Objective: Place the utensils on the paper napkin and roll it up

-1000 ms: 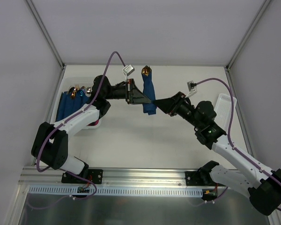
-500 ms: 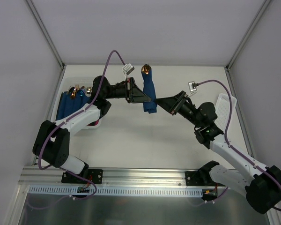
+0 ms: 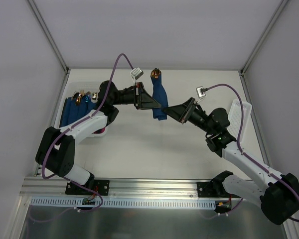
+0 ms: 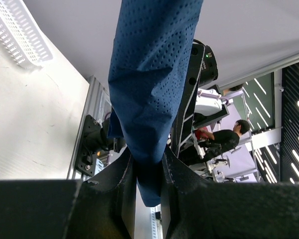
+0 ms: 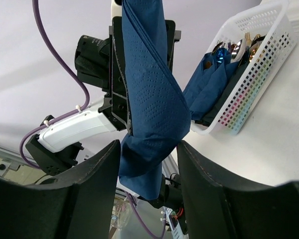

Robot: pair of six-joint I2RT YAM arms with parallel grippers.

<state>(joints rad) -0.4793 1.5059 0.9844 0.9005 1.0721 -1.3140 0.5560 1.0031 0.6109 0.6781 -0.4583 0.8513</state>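
The rolled napkin (image 3: 159, 94) is hanging over the far counter (image 3: 139, 144), lengthwise near-to-far. The left pincer (image 4: 148, 172) is clenching its near end; the right pincer (image 5: 149, 149), released, is straddling it from the right.

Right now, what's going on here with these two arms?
Both arms meet above the table around one napkin roll, which is held level with a coppery utensil head poking out of its far end. The left gripper is pinched shut on the roll. The right gripper has a finger on each side of it, but I cannot tell whether it is squeezing. Finished rolls sit in the white basket on the left.
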